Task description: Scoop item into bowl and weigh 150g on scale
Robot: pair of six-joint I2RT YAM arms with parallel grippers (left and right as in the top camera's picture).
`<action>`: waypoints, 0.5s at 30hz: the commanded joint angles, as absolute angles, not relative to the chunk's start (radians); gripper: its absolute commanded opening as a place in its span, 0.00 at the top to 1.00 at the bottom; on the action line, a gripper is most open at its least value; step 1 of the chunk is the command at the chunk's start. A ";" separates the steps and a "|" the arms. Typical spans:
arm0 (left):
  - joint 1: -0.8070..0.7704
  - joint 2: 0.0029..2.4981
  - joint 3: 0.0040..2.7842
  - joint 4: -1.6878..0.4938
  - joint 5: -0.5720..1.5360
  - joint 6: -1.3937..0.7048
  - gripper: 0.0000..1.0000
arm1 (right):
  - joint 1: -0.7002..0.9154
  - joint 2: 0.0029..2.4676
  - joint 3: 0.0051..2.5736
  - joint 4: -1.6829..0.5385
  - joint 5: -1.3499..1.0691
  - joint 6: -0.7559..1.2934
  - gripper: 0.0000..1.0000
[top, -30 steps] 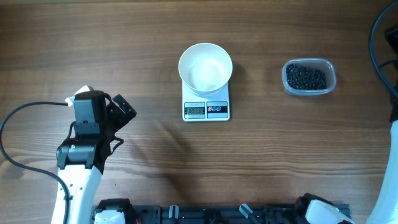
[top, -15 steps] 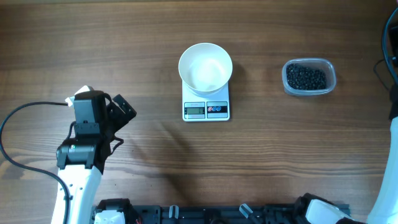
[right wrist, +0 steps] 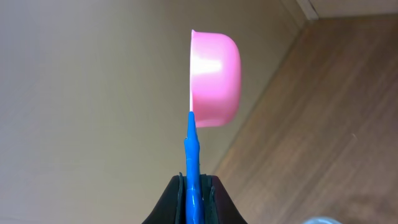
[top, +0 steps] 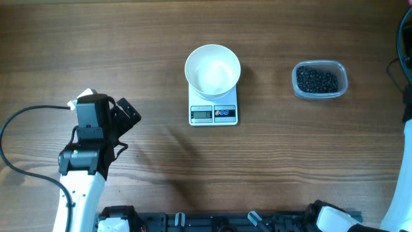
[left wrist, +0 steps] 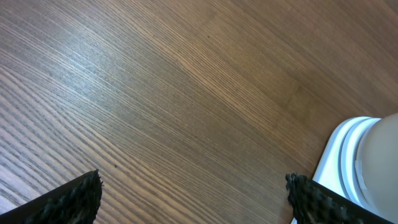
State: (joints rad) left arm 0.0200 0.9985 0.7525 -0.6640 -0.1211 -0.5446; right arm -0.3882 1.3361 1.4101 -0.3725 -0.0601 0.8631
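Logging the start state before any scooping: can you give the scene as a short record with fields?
bowl: white, empty, sitting on the scale
beans: in the clear tub, right of the scale
left gripper: open, holding nothing, above the table
right gripper: shut on the blue handle of a pink scoop
progress: no beans in the bowl yet

The bowl (top: 213,71) is round, plain white and glossy; it stands upright on the back part of the scale (top: 214,114), its rim overhanging the platform on both sides, its inside bare white; the scale is a small flat white rectangle at mid-table, its grey display and 2 round buttons uncovered on the front edge; the item (top: 317,80), a dark heap of small round black beans, lies in a clear tub (top: 343,80), well apart to the right.
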 commanded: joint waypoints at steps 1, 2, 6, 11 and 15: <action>0.025 1.004 0.750 -0.664 -0.112 -0.558 0.00 | -0.390 1.343 1.428 -0.307 -0.042 0.840 0.96; 0.025 1.004 0.750 -0.664 -0.112 -0.558 0.00 | -0.390 1.343 1.428 -0.276 -0.025 0.810 0.96; 0.025 1.004 0.750 -0.664 -0.112 -0.558 0.00 | -0.390 1.343 1.428 -0.206 0.091 0.801 0.96; 0.025 1.004 0.750 -0.664 -0.112 -0.558 0.00 | -0.390 1.345 1.428 -0.146 0.215 0.701 0.96; 0.025 1.004 0.750 -0.664 -0.112 -0.558 0.00 | -0.390 1.351 1.428 -0.175 0.239 0.545 0.95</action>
